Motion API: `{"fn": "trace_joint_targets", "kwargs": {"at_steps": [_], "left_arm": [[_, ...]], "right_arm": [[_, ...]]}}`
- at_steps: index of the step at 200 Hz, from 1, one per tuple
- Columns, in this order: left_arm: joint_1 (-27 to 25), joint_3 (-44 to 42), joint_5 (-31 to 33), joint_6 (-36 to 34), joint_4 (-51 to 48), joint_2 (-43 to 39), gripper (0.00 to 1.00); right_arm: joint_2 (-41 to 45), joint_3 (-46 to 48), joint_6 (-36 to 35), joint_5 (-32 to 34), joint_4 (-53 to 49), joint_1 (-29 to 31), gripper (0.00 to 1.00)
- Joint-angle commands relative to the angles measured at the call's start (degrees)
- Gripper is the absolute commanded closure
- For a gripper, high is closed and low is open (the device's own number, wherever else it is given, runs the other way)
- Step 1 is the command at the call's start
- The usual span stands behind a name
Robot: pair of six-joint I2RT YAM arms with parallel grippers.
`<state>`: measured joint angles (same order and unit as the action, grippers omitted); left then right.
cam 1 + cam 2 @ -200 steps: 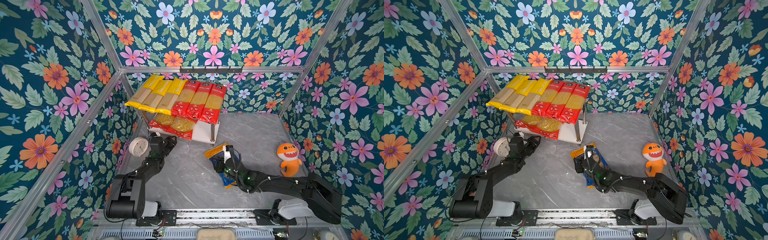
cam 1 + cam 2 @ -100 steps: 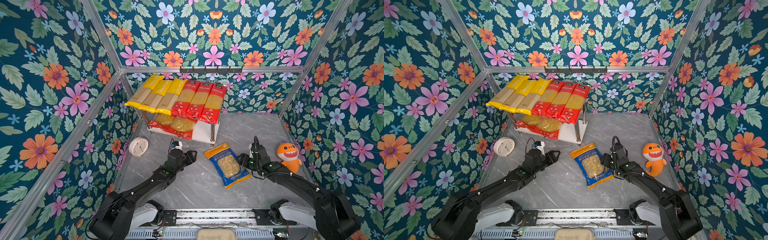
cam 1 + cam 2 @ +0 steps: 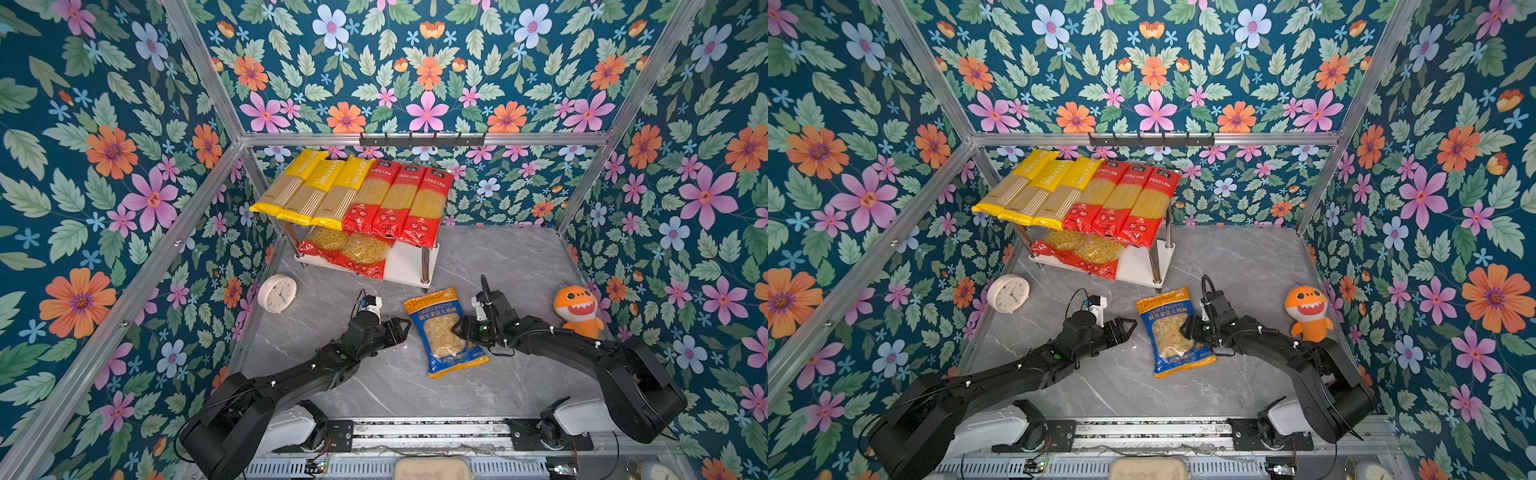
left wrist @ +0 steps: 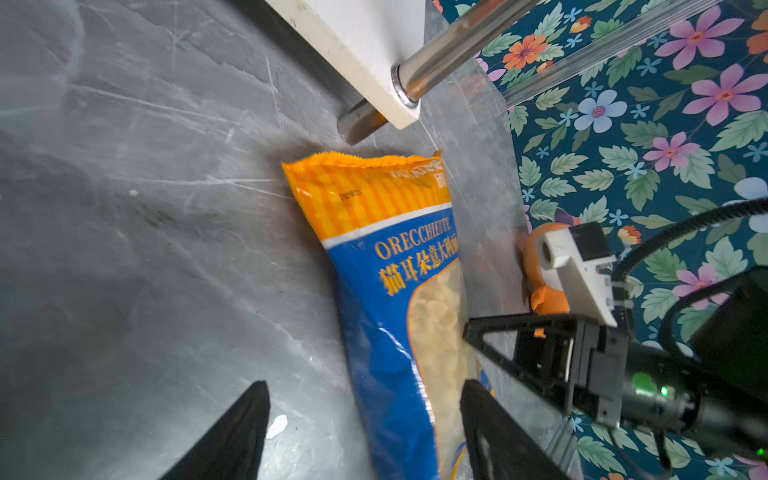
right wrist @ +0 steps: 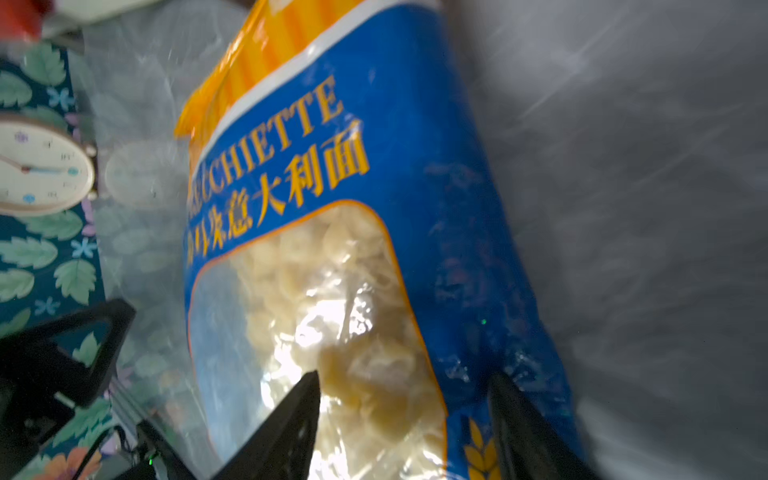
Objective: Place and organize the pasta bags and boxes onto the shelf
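In both top views the bag (image 3: pixel 444 332) lies flat on the tabletop (image 3: pixel 374 386). Its long axis runs 12 to 6, with the orange end toward the shelf (image 3: pixel 409 266) at 12. The left pincer (image 3: pixel 402 330) stands just beside it at 9, jaws apart and empty. The right pincer (image 3: pixel 459 330) reaches in from 3, jaws apart, tips over the bag's edge, so we judge that arm the nearer. Six long packs (image 3: pixel 353 191) cover the top board and two red bags (image 3: pixel 353 251) lie on the lower one, with bare board at their 3, the likely spot for this bag.

From the left wrist we see the bag (image 4: pixel 386 291) stretch away toward a shelf leg. Its near part lies between the left pincer's (image 4: pixel 363 384) spread fingers.

From the right wrist, blurred, we see the bag's clear window (image 5: pixel 332 270) under the right pincer (image 5: pixel 405 376). Its fingers are spread and clamp nothing.

Against half a second ago, the bag has turned, its near end swung toward 9. Both arms have closed in, the right from beside the shark (image 3: pixel 577 307) and the left from well apart at 9.
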<state>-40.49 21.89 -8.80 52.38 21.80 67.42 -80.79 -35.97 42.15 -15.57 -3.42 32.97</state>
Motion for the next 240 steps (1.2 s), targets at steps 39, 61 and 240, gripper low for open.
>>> {"fn": "trace_joint_targets", "kwargs": {"at_steps": [39, 61, 240], "left_arm": [[7.72, 0.48, -7.24, -6.52, -4.69, -0.56, 0.23], [10.21, 0.16, -9.93, -8.45, -4.39, -0.04, 0.23], [6.56, 3.26, -18.89, -8.82, 8.08, 18.33, 0.56]], "right_arm": [[1.92, -2.05, 5.14, 1.55, -3.68, 9.61, 0.34], [4.04, -0.88, 3.65, -1.41, -3.10, 2.33, 0.33], [-8.42, -1.57, 7.77, -1.87, 15.64, 4.53, 0.43]]}}
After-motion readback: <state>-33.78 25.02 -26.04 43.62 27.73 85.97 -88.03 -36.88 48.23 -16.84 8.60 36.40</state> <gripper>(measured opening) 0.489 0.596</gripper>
